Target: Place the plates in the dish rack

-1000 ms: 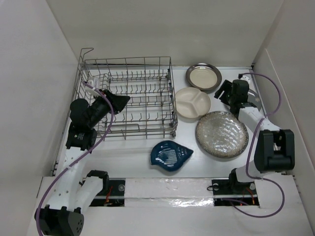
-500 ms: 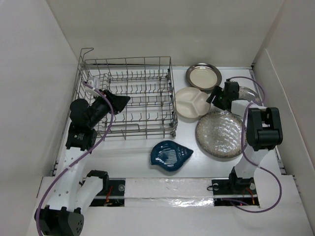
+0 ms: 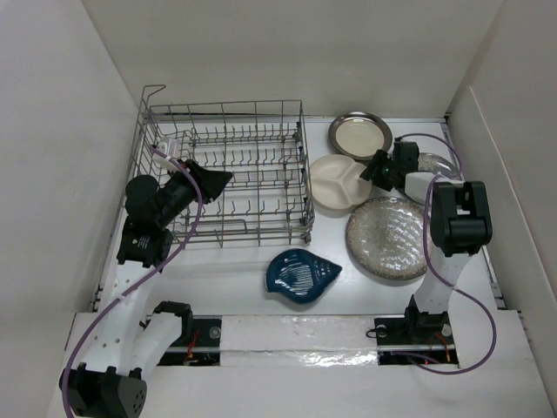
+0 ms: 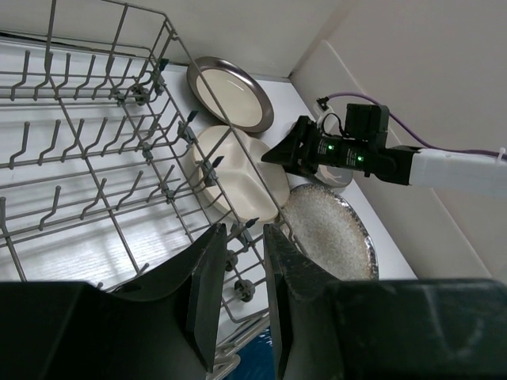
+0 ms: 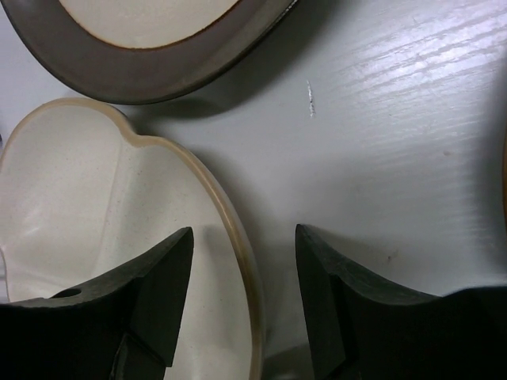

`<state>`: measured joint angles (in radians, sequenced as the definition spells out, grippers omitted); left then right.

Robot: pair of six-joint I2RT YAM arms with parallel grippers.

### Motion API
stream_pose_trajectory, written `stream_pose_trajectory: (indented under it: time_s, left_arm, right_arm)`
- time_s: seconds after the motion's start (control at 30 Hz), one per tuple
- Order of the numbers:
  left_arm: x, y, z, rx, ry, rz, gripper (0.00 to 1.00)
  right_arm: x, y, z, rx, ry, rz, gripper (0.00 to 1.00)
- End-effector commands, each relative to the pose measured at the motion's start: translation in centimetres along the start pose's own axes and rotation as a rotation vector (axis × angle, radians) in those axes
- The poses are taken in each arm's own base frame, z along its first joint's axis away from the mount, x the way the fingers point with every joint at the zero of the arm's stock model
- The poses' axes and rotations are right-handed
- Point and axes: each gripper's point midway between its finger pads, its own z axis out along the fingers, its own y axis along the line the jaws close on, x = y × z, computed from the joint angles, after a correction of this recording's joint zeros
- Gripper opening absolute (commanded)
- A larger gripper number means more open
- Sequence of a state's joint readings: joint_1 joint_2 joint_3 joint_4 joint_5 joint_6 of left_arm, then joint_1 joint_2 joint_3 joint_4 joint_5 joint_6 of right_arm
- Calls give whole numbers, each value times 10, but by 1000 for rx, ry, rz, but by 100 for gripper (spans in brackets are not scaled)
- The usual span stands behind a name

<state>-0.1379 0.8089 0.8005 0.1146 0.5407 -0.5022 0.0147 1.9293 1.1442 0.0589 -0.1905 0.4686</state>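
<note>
The silver wire dish rack (image 3: 224, 111) stands at the back left with no plates in it. My right gripper (image 3: 372, 171) is open and low over the right rim of the cream three-compartment plate (image 3: 335, 183). In the right wrist view its gripper (image 5: 244, 237) has one finger over the plate (image 5: 95, 214) and one over the table. The metal-rimmed cream plate (image 3: 359, 135) lies behind it. The speckled plate (image 3: 392, 237) and the blue shell dish (image 3: 301, 274) lie nearer. The grey floral plate (image 3: 446, 167) is mostly hidden by the right arm. My left gripper (image 3: 213, 178) hovers over the rack, its jaws narrowly apart and empty.
White walls close in the table on the left, back and right. The right arm's purple cable (image 3: 452, 148) loops over the floral plate. The rack's raised side stands between the left gripper and the plates.
My right gripper has moved left from over the floral plate to the right rim of the three-compartment plate. The left arm has barely moved.
</note>
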Motion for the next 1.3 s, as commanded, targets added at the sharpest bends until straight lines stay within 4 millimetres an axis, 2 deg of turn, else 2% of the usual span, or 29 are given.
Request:
stream_pose_trajectory:
  time_s: [0.0,0.1,0.17,0.4,0.5,0.6,0.63,0.73,0.83,0.87,0.97,1.0,1.1,1.13,1.2,1.23,1.27]
  left_arm:
    - [-12,-9,-1,27,-38,40,23]
    - [-13,-10,-1,27,-42,43,23]
    - [-14,-11,-2,26,-44,45,23]
    - [-17,-10,-3,9,-50,56,22]
    - [-18,-12,-4,12,-56,59,22]
    - [-20,-11,-5,-1,-64,62,22]
    - [-20,-12,-6,-1,-64,64,22]
    - [-22,-12,-7,-6,-71,69,22]
    - [-22,-11,-8,-13,-75,71,22]
    - [-22,-10,-8,-13,-74,68,22]
    - [-21,-10,-6,-12,-70,63,22]
    - [-21,-11,-6,-7,-70,62,22]
    - [-22,-10,-6,-11,-71,62,22]
    - [-22,-10,-6,-15,-71,61,22]
    - [-21,-8,-6,-19,-71,58,22]
    - [-21,-8,-6,-20,-71,58,22]
    - [-22,-8,-6,-24,-74,56,22]
  right_arm:
    - [-9,17,2,-55,1,-7,59]
    - [-10,13,2,-60,18,9,55]
    - [-4,13,2,-65,46,7,50]
    - [6,6,-4,-53,91,7,47]
    - [9,5,-5,-50,110,-5,42]
    - [15,0,-7,-32,121,-5,29]
    - [14,1,-8,-33,122,-4,19]
    - [11,-3,-7,-30,110,7,0]
    - [5,0,-12,-54,70,24,0]
    - [3,2,-16,-60,65,31,0]
    - [-17,16,-32,-90,-5,20,0]
    - [-29,23,-44,-97,-44,12,0]
    - [-43,25,-66,-84,-106,16,0]
    - [-54,33,-82,-97,-149,7,0]
    - [-65,33,-98,-73,-207,10,0]
    - [-75,35,-117,-50,-251,9,0]
    - [-82,36,-127,-40,-283,9,0]
